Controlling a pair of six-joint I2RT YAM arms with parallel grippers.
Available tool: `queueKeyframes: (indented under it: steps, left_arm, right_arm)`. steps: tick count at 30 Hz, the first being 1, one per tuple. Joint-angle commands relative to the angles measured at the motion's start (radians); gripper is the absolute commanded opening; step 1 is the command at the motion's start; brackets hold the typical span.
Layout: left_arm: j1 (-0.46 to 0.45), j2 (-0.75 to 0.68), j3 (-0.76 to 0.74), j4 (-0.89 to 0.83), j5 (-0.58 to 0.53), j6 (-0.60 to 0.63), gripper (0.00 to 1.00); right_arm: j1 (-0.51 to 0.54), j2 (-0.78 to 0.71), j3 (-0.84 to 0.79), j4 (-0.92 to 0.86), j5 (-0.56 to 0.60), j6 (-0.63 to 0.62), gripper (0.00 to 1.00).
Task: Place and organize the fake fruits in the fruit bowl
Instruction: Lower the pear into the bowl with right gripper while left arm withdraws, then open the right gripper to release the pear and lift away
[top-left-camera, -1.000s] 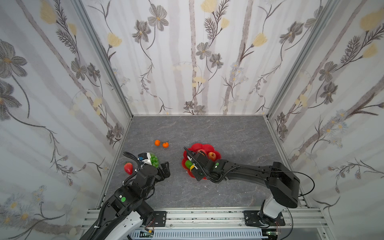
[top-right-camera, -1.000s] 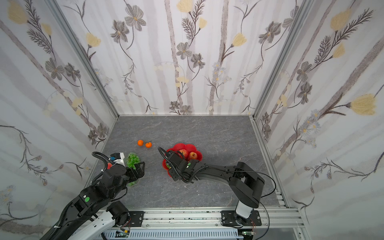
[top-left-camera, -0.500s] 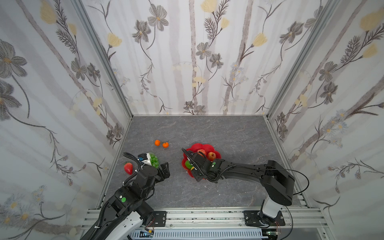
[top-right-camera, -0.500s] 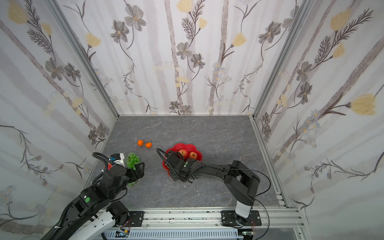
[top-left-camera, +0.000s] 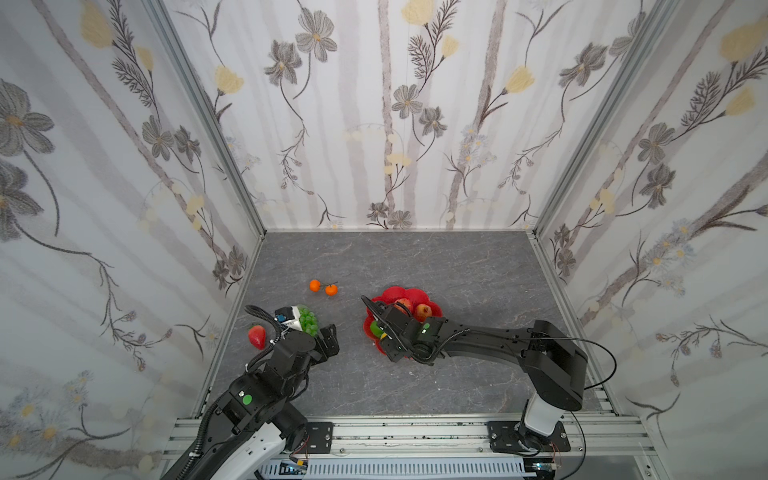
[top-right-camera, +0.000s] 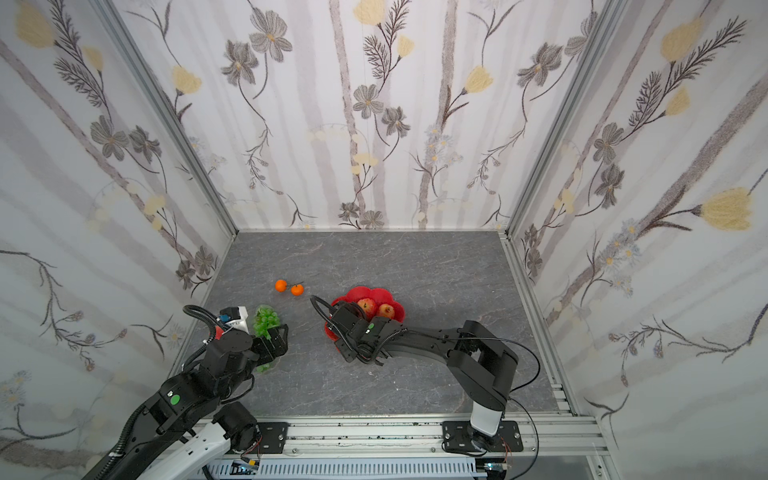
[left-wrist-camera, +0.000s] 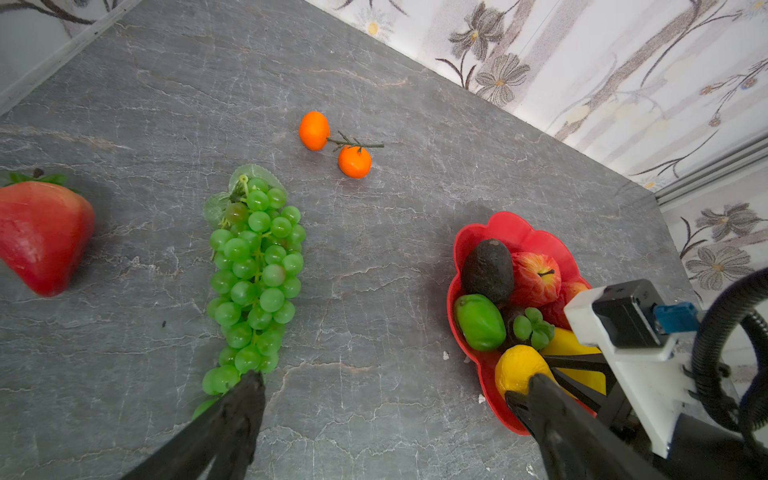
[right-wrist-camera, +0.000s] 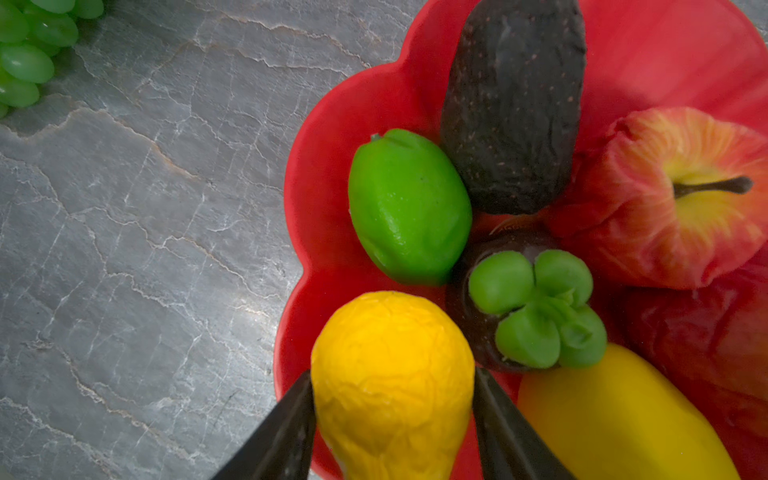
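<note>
The red flower-shaped fruit bowl (top-left-camera: 420, 294) (left-wrist-camera: 505, 222) holds an avocado (right-wrist-camera: 515, 104), a lime (right-wrist-camera: 407, 208), apples (right-wrist-camera: 681, 199), a dark fruit with green leaves (right-wrist-camera: 536, 307) and a smooth yellow fruit (right-wrist-camera: 615, 419). My right gripper (right-wrist-camera: 392, 374) is over the bowl's near left rim. Its fingers touch both sides of a wrinkled yellow fruit (right-wrist-camera: 390, 357) resting in the bowl. The green grape bunch (top-left-camera: 308, 320) (left-wrist-camera: 255, 274) and two tangerines (top-left-camera: 315, 285) (left-wrist-camera: 354, 161) lie on the table. My left gripper (left-wrist-camera: 392, 384) hovers open beside the grapes, holding nothing.
A red strawberry (top-left-camera: 257, 336) (left-wrist-camera: 41, 237) lies near the left wall. Flowered walls enclose the grey table (top-left-camera: 436, 266) on three sides. An aluminium rail (top-left-camera: 395, 432) carrying both arm bases runs along the front.
My right wrist has stayed over the bowl's near rim with the yellow fruit between its fingers. The left arm and loose fruits have not moved.
</note>
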Motion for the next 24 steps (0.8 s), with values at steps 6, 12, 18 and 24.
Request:
queueKeyframes:
  steps: [6, 12, 18, 24]
  left_arm:
    - [0.003, 0.001, -0.002, -0.005, -0.035, 0.004, 1.00]
    - [0.003, 0.002, -0.003, -0.009, -0.038, 0.002, 1.00]
    - [0.017, 0.033, 0.023, -0.036, -0.043, 0.001, 1.00]
    - [0.121, 0.103, 0.072, -0.087, 0.022, 0.025, 1.00]
  right_arm:
    - [0.002, 0.009, 0.015, 0.001, 0.013, -0.012, 0.62]
    - [0.005, -0.002, 0.019, -0.009, 0.013, -0.013, 0.64]
    - [0.017, -0.067, 0.018, -0.029, 0.010, -0.024, 0.69]
    - [0.019, -0.231, -0.029, -0.037, 0.066, -0.036, 0.73]
